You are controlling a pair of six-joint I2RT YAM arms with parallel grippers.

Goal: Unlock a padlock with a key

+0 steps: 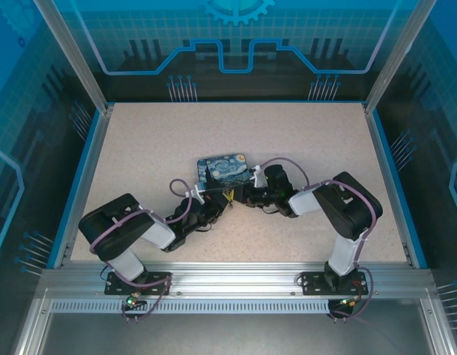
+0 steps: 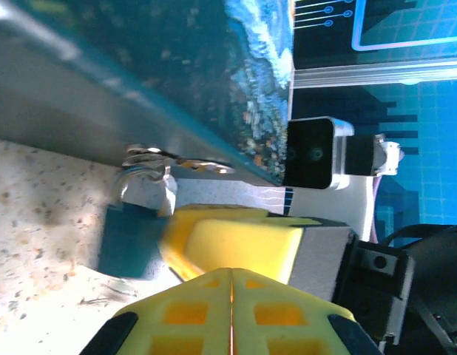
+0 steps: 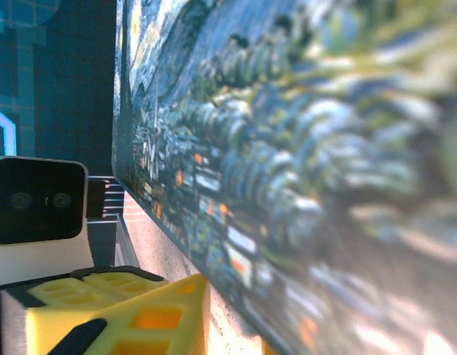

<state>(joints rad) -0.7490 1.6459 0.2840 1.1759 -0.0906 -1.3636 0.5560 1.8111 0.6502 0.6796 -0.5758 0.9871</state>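
Observation:
The padlock (image 2: pixel 129 238) is a small dark teal block whose silvery shackle hangs from the metal hasp (image 2: pixel 185 161) on the starry-night box (image 1: pixel 222 168). It looks blurred in the left wrist view. My left gripper (image 2: pixel 232 290) sits just right of the padlock, yellow fingers pressed together with nothing visible between them. One yellow finger of my right gripper (image 3: pixel 234 319) lies between my left fingertips and the box. In the right wrist view its jaws stand slightly apart at the box's lower edge. Both grippers (image 1: pixel 230 198) meet at the box's front side. The key is hidden.
The printed box (image 3: pixel 288 148) looms close in front of the right wrist camera. The speckled table (image 1: pixel 140 155) stretches out behind and beside the box. Blue rails and aluminium posts (image 1: pixel 88 155) border the table. Each wrist camera sees the other arm's camera housing (image 2: pixel 311 152).

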